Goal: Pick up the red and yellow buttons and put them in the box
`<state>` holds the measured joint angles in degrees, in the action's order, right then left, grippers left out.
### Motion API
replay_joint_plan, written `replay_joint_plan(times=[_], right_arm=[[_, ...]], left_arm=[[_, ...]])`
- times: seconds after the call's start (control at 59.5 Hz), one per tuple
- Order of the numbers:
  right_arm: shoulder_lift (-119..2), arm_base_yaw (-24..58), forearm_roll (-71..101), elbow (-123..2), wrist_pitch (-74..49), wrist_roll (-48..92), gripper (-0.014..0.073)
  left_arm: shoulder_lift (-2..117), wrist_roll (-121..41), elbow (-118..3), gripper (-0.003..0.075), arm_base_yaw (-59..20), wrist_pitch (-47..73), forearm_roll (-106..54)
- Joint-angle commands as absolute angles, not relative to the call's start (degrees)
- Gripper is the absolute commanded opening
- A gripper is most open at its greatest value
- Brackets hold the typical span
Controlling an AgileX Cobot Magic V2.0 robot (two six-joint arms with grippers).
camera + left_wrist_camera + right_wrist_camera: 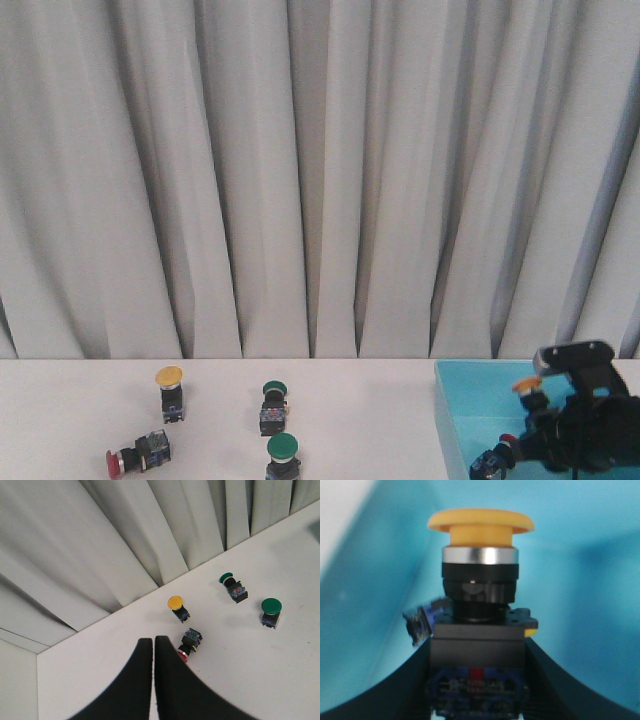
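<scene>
The right arm reaches down over the box [452,405], the big light blue bin at the right end of the tabletop [70,400]. Its black wrist bends low inside the bin's walls. The right claw [477,680] is squeezed tight on a yellow button [479,580], gripping the black block under the cap from both sides. The button stands straight up in the claw, with its round yellow cap on top, and blue wall is all around it. A second button [492,462] with a red cap lies in the bin, down by the claw.

The left claw [153,652] hangs above the tabletop, and its two black fingers are pressed together with nothing between them.

Out on the tabletop, another yellow button [171,392] stands upright near the curtain [300,170]. A red button [137,454] lies on its side close in front of it, right next to the left claw's tips in the left wrist view. Two green buttons [273,405] [283,455] sit to their right, a little apart from each other.
</scene>
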<state>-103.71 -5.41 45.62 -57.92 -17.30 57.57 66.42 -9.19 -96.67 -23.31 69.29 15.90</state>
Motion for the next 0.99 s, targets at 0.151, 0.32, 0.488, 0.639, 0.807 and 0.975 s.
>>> replay_joint_plan(times=[0.151,0.32,0.488,0.639,0.807,0.975], right_arm=[[-104.15,-5.76,30.21,-59.87,-18.2,36.81,0.0051],[-105.48,-5.76,16.33,-61.98,-24.96,24.65,0.0071],[-106.28,-5.76,6.54,-64.38,-29.67,13.43,0.0137],[-106.28,-5.76,2.91,-64.93,-31.85,13.32,0.029],[-106.28,-5.76,3.23,-64.93,-31.83,13.32,0.0473],[-105.91,-5.76,3.1,-64.93,-31.32,13.32,0.0511]], left_arm=[[65.24,-8.23,-97.66,-0.0007,-23.38,65.47,16.95],[65.24,-8.22,-97.66,-0.0007,-23.38,64.95,16.95],[65.24,-8.22,-97.66,-0.0007,-23.38,64.81,16.95],[65.24,-8.22,-97.66,-0.0007,-23.38,64.89,16.95],[65.24,-8.22,-97.66,-0.0007,-23.38,64.89,16.95],[65.24,-8.22,-97.66,-0.0007,-23.38,64.89,16.95]])
